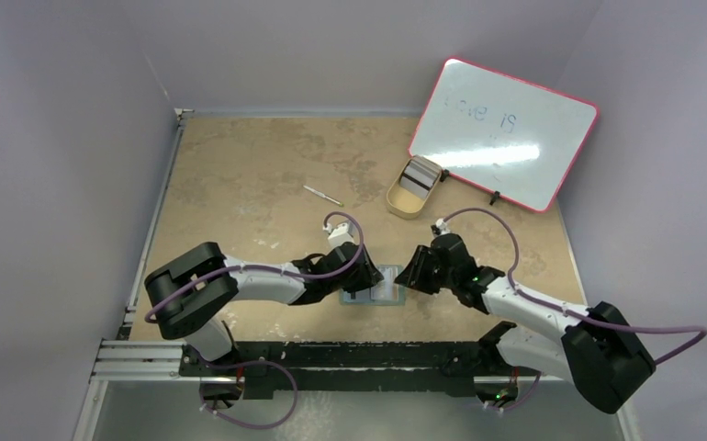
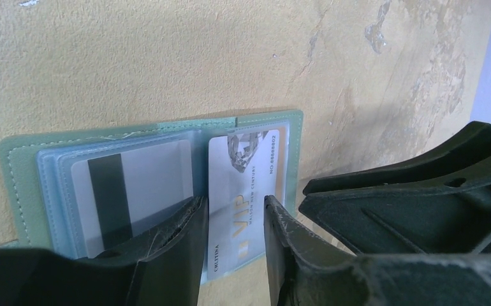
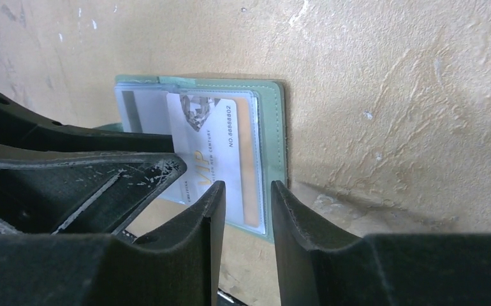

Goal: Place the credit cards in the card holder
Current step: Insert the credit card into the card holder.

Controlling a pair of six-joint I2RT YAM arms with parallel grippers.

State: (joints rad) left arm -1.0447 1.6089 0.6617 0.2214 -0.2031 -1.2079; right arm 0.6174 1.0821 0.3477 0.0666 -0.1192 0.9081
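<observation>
Left wrist view: the card holder [image 2: 20, 172] lies open and flat on the table [image 2: 166, 51], directly beneath and ahead of the left gripper [image 2: 233, 201]. A white VIP card [image 2: 246, 166] lies on the page under the gap between the fingers, its near end pointing back toward the wrist. Whether its far end has entered the clear pocket cannot be told. A striped card [image 2: 109, 191] is seated in the pocket just outside the left-hand finger. The left jaws stand apart, tips over the VIP card's long edges, and appear to clamp nothing.

Right wrist view: the right gripper [image 3: 248, 186] sits low over the same page. Its jaws are likewise parted and empty, and the holder's green border shows just ahead of its right-hand finger. The left gripper lies close alongside its other finger.

Top external view: both forearms stretch low toward the middle with wrists pitched down, meeting tip to tip over the holder. A tray [image 1: 394, 204] carrying further cards [image 1: 419, 175] stands well beyond the right gripper.

Step in hand, by judgement: seating the VIP card in its pocket. The next move probably calls for a push along the card's length while the other gripper pins the holder, since the holder could slide or the pocket buckle. Another card must then be fetched from the tray.
</observation>
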